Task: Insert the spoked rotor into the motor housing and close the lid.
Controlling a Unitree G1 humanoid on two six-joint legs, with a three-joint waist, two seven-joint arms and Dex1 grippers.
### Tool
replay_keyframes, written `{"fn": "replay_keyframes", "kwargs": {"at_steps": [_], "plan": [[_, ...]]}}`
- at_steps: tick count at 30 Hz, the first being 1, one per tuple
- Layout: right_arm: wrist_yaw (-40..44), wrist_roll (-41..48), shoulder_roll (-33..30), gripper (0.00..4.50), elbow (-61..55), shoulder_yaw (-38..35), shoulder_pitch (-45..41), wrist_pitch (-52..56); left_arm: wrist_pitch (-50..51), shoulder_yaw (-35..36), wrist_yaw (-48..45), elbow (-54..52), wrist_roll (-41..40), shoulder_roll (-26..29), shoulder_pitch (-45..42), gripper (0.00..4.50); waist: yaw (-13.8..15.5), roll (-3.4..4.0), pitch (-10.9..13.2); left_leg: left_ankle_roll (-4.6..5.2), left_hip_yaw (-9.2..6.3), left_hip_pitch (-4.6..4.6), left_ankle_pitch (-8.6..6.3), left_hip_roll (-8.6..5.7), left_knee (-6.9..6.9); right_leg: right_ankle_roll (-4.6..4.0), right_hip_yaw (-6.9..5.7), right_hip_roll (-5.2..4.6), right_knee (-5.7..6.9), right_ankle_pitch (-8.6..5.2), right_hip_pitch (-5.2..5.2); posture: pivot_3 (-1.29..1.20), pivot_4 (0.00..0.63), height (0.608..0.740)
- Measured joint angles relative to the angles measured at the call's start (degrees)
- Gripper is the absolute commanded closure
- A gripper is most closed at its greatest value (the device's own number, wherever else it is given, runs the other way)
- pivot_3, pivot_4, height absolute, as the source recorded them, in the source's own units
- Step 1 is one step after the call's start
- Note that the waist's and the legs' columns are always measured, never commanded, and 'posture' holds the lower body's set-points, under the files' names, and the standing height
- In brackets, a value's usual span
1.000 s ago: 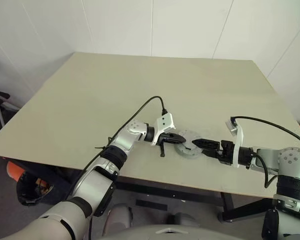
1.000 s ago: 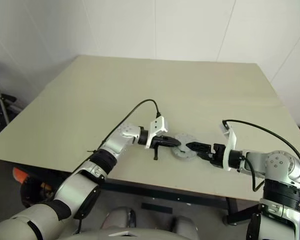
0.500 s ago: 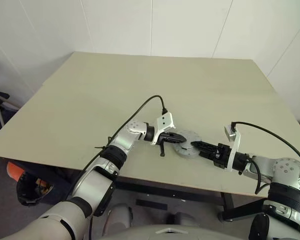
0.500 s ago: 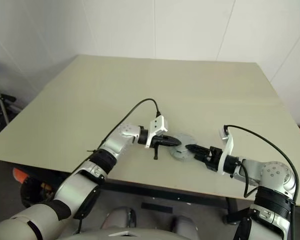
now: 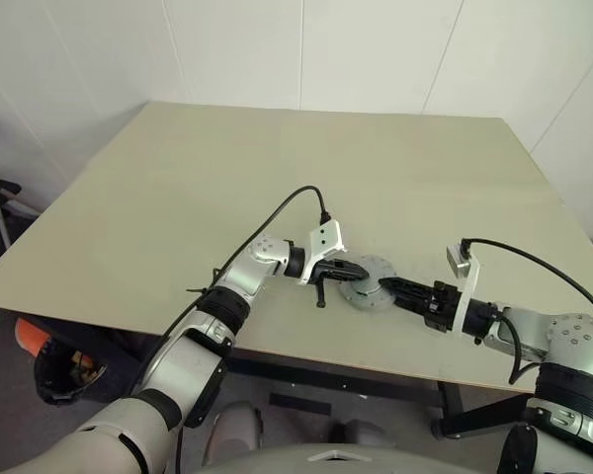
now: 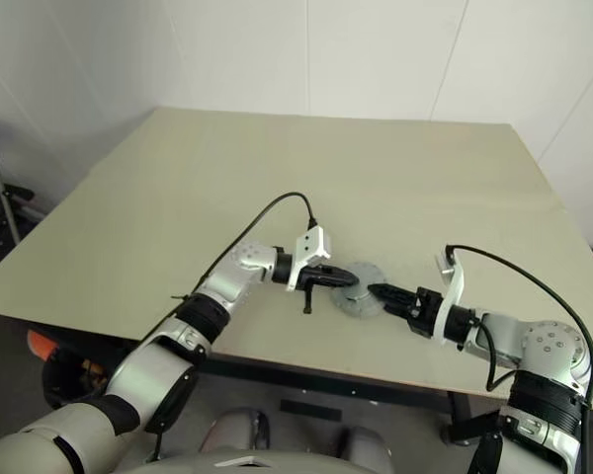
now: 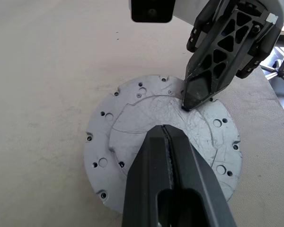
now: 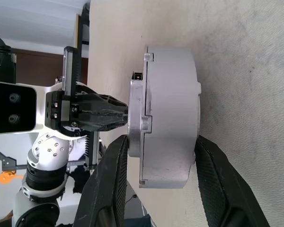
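Motor housing [image 8: 168, 118] between right end effector [image 8: 161, 156] fingers — lid [image 7: 163, 137] on.

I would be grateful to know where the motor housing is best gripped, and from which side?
Grip the motor housing across its smooth round side wall, coming in low and level with the table from its free right side. The lid is a wide flat disc offering no hold from above, and the shut left gripper already rests on it.
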Motion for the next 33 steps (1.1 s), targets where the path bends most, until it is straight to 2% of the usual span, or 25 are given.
{"fn": "replay_keyframes", "kwargs": {"at_steps": [19, 33], "plan": [[-5.0, 9.1, -1.0, 2.53, -0.6, 0.6, 3.3, 0.0, 0.0, 0.0, 0.0, -0.2, -0.2, 0.2, 0.0, 4.5, -0.2, 0.0, 0.0, 0.0, 0.0, 0.0, 0.0, -0.01, -0.08, 0.02, -0.01, 0.0, -0.04, -0.03, 0.0, 0.0, 0.0, 0.74], [-6.9, 11.2, -2.2, 2.53, -0.6, 1.2, 3.3, 0.0, 0.0, 0.0, 0.0, -0.3, -0.2, 0.2, 0.0, 4.5, -0.1, 0.0, 0.0, 0.0, -0.01, -0.01, 0.0, -0.04, -0.07, 0.02, -0.01, -0.01, -0.04, -0.03, 0.01, 0.0, 0.0, 0.74]]}}
